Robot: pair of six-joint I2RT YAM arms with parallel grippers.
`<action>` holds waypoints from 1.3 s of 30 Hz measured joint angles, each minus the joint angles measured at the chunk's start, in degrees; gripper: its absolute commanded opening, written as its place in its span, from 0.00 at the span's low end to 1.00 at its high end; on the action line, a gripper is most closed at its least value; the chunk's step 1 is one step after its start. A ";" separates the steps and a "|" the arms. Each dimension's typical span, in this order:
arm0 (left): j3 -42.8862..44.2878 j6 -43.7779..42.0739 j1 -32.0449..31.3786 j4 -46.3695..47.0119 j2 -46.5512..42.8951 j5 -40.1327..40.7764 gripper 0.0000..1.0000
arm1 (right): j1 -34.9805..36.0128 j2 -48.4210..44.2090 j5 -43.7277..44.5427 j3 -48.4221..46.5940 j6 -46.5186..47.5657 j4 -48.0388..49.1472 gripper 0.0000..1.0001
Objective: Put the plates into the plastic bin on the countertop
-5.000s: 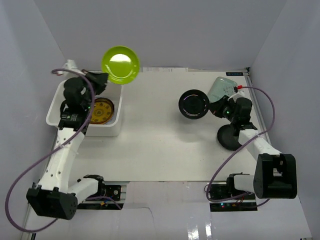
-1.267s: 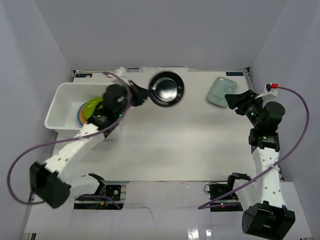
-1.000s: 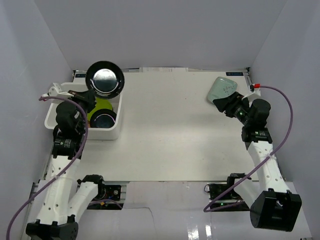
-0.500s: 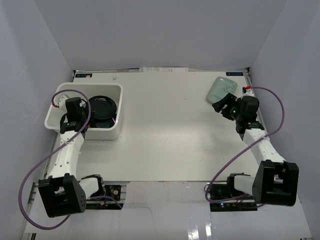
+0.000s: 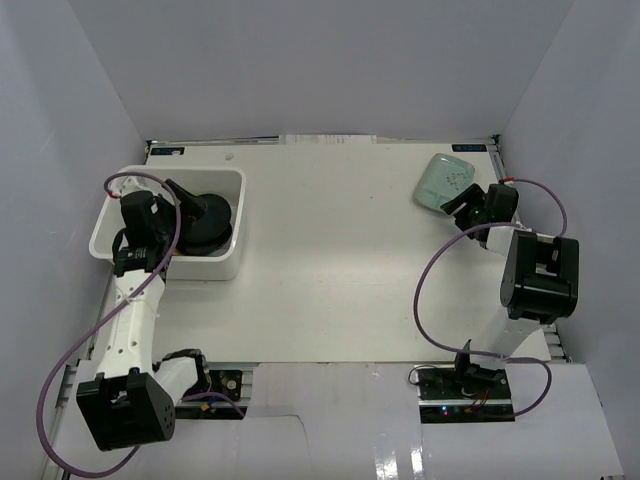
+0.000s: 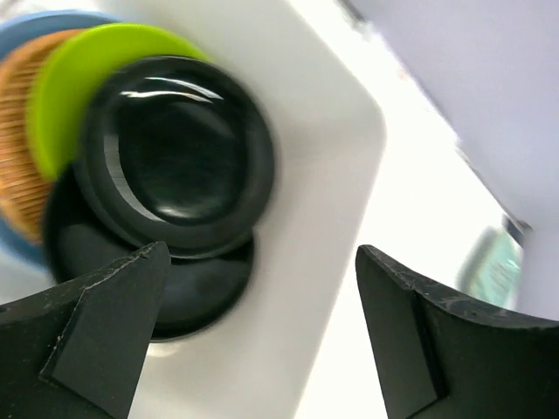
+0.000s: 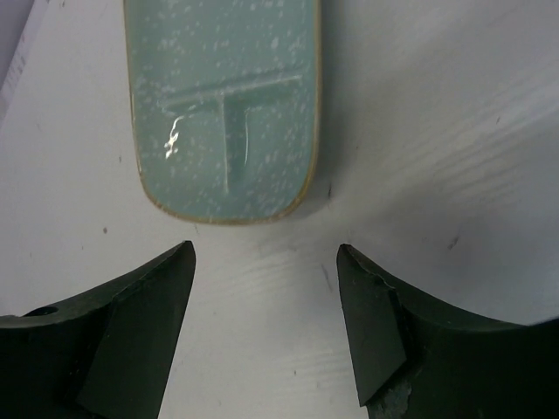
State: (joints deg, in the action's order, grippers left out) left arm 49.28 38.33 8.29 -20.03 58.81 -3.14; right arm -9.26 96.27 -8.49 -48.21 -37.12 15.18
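Note:
The white plastic bin [image 5: 205, 266] stands at the left of the countertop [image 5: 330, 260]. Inside it a glossy black plate [image 6: 179, 153] lies on top of another black plate [image 6: 188, 292], with a lime green plate [image 6: 74, 96], a tan woven plate [image 6: 16, 166] and a light blue plate [image 6: 52, 19] showing beneath. My left gripper [image 5: 190, 200] hovers open over the bin, holding nothing. A pale mint rounded-rectangle plate [image 7: 223, 113] rests flat at the back right [image 5: 443, 180]. My right gripper [image 7: 264, 253] is open, its tips just short of that plate's near edge.
Pale grey walls close in the countertop on three sides. The bin's rolled rim [image 6: 327, 166] lies below my left fingers [image 6: 105, 323]. The right arm's base [image 5: 538, 275] and its cable sit close to the right wall.
My left gripper has opened and the black plate it carried now lies in the bin. The right gripper has drawn in close to the mint plate's near edge.

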 measured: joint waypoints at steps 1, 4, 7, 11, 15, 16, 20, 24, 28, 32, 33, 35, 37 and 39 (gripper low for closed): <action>0.42 -0.28 0.00 0.20 -0.31 -2.03 0.98 | -0.63 2.45 -0.37 -1.29 -0.61 1.11 0.71; 1.79 -1.18 -0.50 2.95 -1.73 -10.43 0.98 | -2.47 8.98 -1.77 -4.37 -3.19 4.15 0.68; 3.91 -2.60 -4.46 6.27 -1.79 -17.94 0.98 | -3.65 13.38 -3.23 -7.28 -5.64 7.78 0.66; 5.09 -5.01 -14.53 9.62 -1.36 -24.94 0.98 | -4.24 18.01 -3.32 -11.78 -7.02 10.38 0.64; 5.05 -6.54 -19.12 10.93 -1.20 -30.38 0.98 | -4.24 22.23 -3.32 -16.15 -7.93 11.65 0.52; 4.96 -6.71 -19.47 11.52 -1.20 -31.23 0.98 | -4.24 23.32 -3.58 -17.20 -8.20 12.02 0.41; 4.24 -7.21 -20.52 13.64 -1.36 -34.93 0.98 | -4.24 25.68 -3.63 -18.75 -9.49 12.35 0.08; 2.49 -6.01 -20.90 18.32 -2.23 -39.08 0.98 | -4.15 23.87 -3.76 -14.56 -11.47 16.37 0.08; 2.29 -2.80 -21.16 24.68 -3.52 -42.51 0.98 | -3.41 15.08 -3.67 -6.67 -11.85 15.12 0.08; 2.43 1.90 -21.31 32.28 -6.25 -45.11 0.98 | -0.83 2.38 -3.78 -2.43 -11.08 11.23 0.08; 2.71 3.19 -21.35 33.86 -7.08 -45.70 0.98 | 0.76 -0.57 -3.41 -2.47 -10.47 10.93 0.08; 4.28 5.22 -21.44 36.00 -8.61 -46.16 0.98 | 6.60 -6.84 -2.32 -3.93 -9.38 10.47 0.08; 6.27 6.45 -21.55 36.83 -9.62 -46.29 0.98 | 13.49 -10.32 -1.66 -7.10 -8.26 9.99 0.08; 9.03 7.32 -21.55 36.87 -10.47 -46.29 0.98 | 21.29 -11.34 -1.05 -11.72 -7.06 9.75 0.08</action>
State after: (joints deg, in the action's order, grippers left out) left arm 58.30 45.65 -13.26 16.84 48.34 -49.43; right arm 12.03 84.93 -9.54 -59.92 -44.18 24.93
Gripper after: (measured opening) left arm 0.979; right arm 0.108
